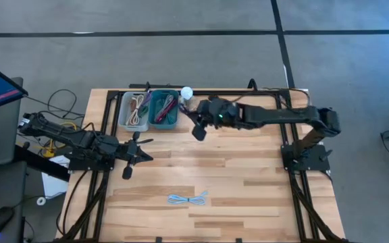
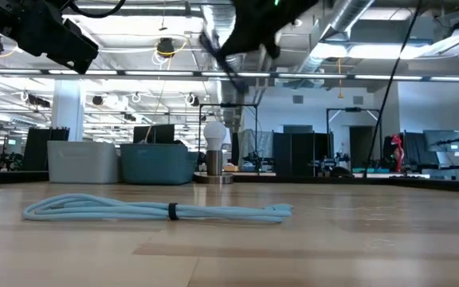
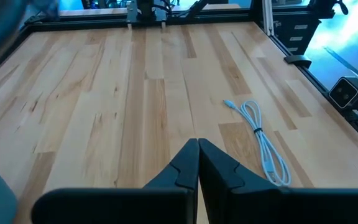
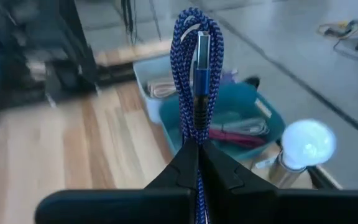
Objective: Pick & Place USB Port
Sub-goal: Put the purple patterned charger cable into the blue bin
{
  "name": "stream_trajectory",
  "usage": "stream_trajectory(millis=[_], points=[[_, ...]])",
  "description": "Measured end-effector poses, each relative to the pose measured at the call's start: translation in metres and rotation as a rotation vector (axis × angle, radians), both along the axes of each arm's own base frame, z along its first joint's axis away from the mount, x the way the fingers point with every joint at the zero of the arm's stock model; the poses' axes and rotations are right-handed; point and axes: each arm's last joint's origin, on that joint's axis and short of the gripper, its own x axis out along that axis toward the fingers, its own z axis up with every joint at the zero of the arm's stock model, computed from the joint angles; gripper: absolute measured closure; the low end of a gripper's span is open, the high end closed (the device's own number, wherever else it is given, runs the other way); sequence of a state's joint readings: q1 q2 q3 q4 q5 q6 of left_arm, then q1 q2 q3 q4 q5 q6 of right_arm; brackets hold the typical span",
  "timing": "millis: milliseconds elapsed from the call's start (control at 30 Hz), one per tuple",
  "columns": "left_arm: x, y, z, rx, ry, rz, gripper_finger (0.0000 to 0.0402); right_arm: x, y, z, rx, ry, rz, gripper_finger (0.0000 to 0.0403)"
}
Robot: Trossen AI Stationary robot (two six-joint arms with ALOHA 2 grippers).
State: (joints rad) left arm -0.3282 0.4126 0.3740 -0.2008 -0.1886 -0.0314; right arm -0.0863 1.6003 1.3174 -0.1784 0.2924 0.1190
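Observation:
My right gripper (image 4: 197, 152) is shut on a dark blue braided USB cable (image 4: 196, 74), above the table just right of the teal bin (image 1: 164, 109). In the low view the gripper (image 2: 231, 48) is high up, well above the table. A white bin (image 1: 135, 111) stands to the left of the teal one. A light blue coiled cable (image 1: 188, 198) lies flat near the table's near edge and also shows as cable (image 3: 263, 137) and cable (image 2: 158, 210). My left gripper (image 3: 197, 158) is shut and empty, over the table's left part (image 1: 128, 156). My right gripper pinches the folded blue cable bundle (image 4: 196, 134) between its two fingers, several strands together. The looped end with a USB plug (image 4: 202, 56) sticks out beyond the fingertips. The fingers point toward the table's left, at the bins. The cable is lifted clear of the table.
A lit bulb on a stand (image 1: 186, 93) stands right of the teal bin, close to my right gripper. Both bins hold other cables. Bare wood (image 1: 248, 175) spreads across the table's middle and right. A black frame rail (image 1: 275, 91) runs along the far edge.

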Motion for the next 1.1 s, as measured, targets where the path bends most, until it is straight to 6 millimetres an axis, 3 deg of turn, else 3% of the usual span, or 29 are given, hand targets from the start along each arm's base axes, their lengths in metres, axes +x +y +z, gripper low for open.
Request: stream_trajectory(millis=[300, 500, 767, 1100], points=[[0.0, 0.0, 0.0, 0.007, -0.002, 0.0, 0.0392, 0.038, -0.062, -0.043, 0.035, -0.09, 0.097, 0.0403], [0.0, 0.0, 0.0, 0.027, -0.005, -0.004, 0.0392, 0.056, -0.099, -0.044, 0.062, -0.13, 0.121, 0.0403], [0.0, 0.001, 0.001, 0.037, -0.014, 0.02, 0.0392, 0.101, -0.13, -0.048, 0.061, -0.166, 0.197, 0.0403], [0.0, 0.001, 0.001, 0.036, -0.015, 0.02, 0.0392, 0.132, -0.17, -0.083, 0.137, -0.148, 0.124, 0.0403]])
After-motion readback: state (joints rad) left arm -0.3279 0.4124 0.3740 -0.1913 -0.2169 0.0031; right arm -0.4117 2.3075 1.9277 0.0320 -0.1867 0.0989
